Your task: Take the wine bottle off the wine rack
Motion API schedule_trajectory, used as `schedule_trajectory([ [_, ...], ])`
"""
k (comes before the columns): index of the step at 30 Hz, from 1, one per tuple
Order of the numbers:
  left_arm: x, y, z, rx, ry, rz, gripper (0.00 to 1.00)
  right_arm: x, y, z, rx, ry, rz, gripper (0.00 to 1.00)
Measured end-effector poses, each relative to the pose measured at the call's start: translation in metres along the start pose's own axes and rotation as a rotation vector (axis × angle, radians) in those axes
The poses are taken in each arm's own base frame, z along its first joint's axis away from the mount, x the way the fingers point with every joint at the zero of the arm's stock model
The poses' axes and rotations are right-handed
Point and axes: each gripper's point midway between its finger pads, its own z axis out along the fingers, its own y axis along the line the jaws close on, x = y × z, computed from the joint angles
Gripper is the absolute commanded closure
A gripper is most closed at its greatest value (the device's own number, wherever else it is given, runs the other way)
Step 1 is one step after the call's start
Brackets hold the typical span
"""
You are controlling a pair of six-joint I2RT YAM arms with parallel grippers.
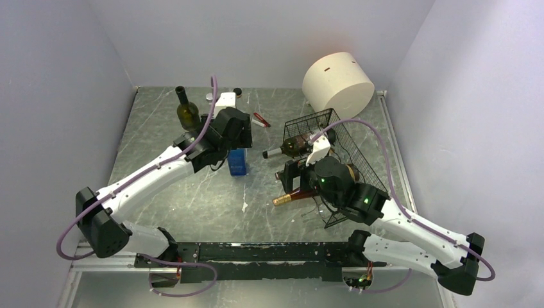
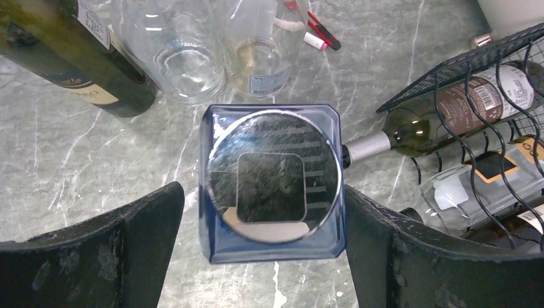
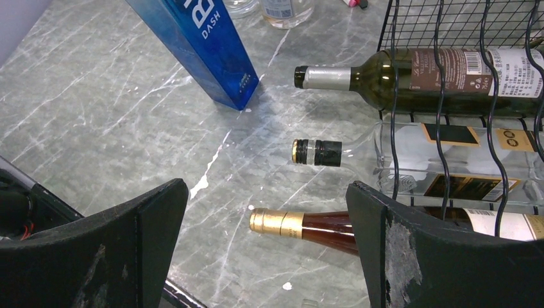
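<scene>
The black wire wine rack (image 1: 349, 144) stands right of centre and holds four bottles lying with their necks to the left. In the right wrist view these include a green bottle with a silver cap (image 3: 410, 77), a clear bottle with a black cap (image 3: 359, 157) and a brown bottle with a gold cap (image 3: 301, 224). My right gripper (image 3: 266, 247) is open well above the table in front of the rack (image 3: 442, 32). The gold-capped neck lies below its fingers, untouched. My left gripper (image 2: 263, 256) is open, straddling the top of a tall blue box-shaped bottle (image 2: 272, 179).
A large cream cylinder (image 1: 338, 83) lies behind the rack. A dark green bottle (image 1: 187, 112) stands at the back left, with two clear glass jars (image 2: 183, 54) beside it. A red pen (image 1: 261, 120) lies on the marble table. Walls close in on three sides.
</scene>
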Motion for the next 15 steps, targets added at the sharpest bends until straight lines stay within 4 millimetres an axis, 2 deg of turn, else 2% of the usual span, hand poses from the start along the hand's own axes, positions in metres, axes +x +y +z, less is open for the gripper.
schedule_trajectory([
  [3,0.004,-0.001,0.007,-0.012,0.012,0.006,0.05,0.001,0.000,0.000,0.001,0.003,-0.002,0.00],
  [4,0.004,-0.002,0.009,-0.013,0.017,0.008,0.09,0.001,0.000,0.000,0.001,0.004,-0.003,0.00],
  [6,0.004,-0.003,0.013,-0.015,0.018,0.010,0.30,0.002,0.000,0.000,0.002,0.006,-0.003,0.00],
  [9,0.004,-0.001,0.014,-0.021,0.018,0.018,0.40,0.002,-0.001,0.000,0.003,0.008,-0.005,0.00],
  [13,0.002,0.003,0.013,-0.031,0.016,0.025,0.60,0.002,-0.001,0.000,0.006,0.007,-0.004,0.00],
  [15,0.001,0.009,0.012,-0.040,0.022,0.025,0.62,0.002,-0.001,0.000,0.006,0.008,-0.005,0.00],
])
